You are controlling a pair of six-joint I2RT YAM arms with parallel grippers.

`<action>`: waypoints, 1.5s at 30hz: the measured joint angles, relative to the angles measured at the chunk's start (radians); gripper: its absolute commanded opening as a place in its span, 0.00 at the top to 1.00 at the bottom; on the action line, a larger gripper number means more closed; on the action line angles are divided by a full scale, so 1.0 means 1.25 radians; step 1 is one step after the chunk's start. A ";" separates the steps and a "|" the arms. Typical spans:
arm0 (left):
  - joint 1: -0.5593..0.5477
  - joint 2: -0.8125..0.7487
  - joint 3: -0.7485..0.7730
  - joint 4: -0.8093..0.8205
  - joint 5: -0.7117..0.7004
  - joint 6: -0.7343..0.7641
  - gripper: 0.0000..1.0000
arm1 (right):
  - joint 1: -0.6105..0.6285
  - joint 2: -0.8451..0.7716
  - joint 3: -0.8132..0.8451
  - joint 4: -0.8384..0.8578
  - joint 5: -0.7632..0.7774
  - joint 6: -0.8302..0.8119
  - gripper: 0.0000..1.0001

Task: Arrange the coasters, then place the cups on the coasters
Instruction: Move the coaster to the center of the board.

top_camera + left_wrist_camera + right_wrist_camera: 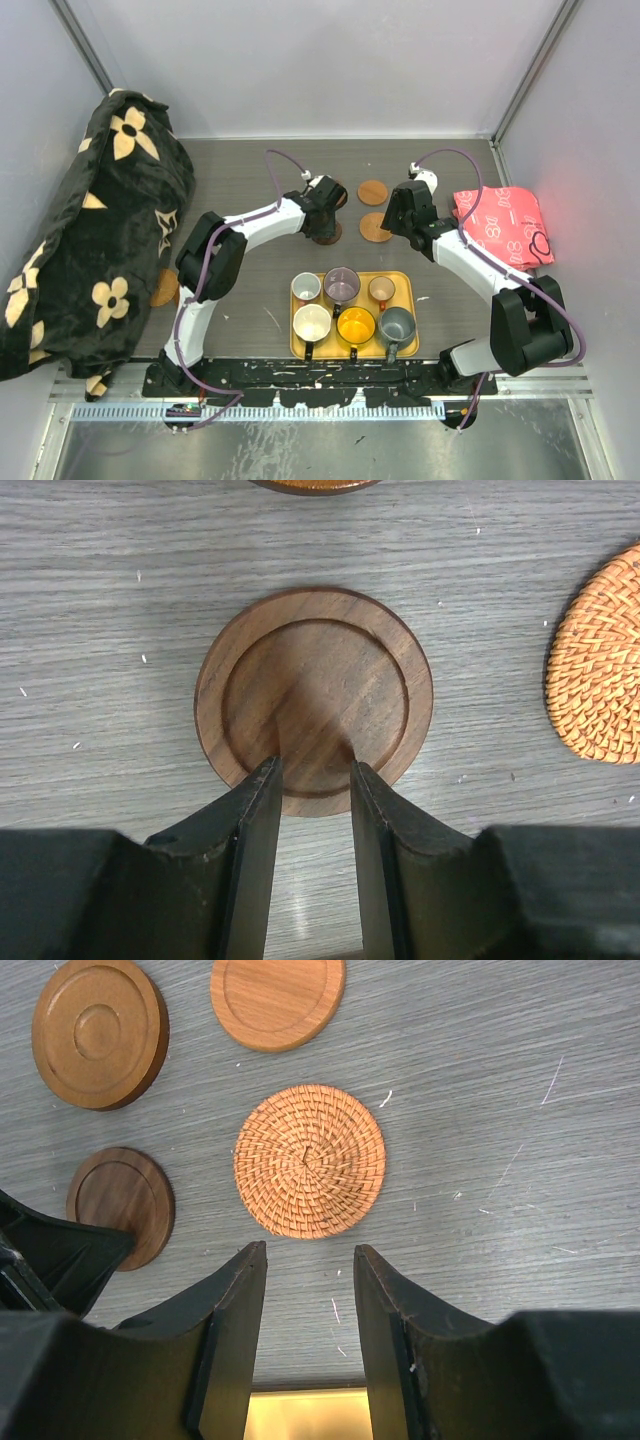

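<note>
A dark brown rimmed coaster lies flat on the table, and my left gripper hovers open over its near edge with nothing between the fingers. The same dark coaster shows left of a woven orange coaster. My right gripper stands open and empty just short of the woven one. Farther back lie a mid-brown coaster and a light coaster. Several cups, among them a white one and an orange-yellow one, stand on the yellow tray.
A black blanket with cream flowers is heaped along the left side, with another brown disc at its edge. A red patterned cloth lies at the right. The tray sits close to the arm bases.
</note>
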 measured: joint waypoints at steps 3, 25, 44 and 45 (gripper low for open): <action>0.000 0.000 0.000 0.000 0.003 0.001 0.64 | 0.000 0.000 0.000 0.000 0.000 0.000 0.54; 0.005 0.039 0.054 0.028 0.088 0.004 0.65 | 0.000 0.006 0.000 0.002 0.000 0.000 0.54; 0.005 0.012 0.003 0.062 0.088 -0.003 0.65 | 0.000 0.016 0.000 0.005 -0.003 0.000 0.54; 0.005 0.010 0.001 0.060 0.087 -0.003 0.65 | 0.000 0.016 0.000 0.005 -0.003 0.000 0.54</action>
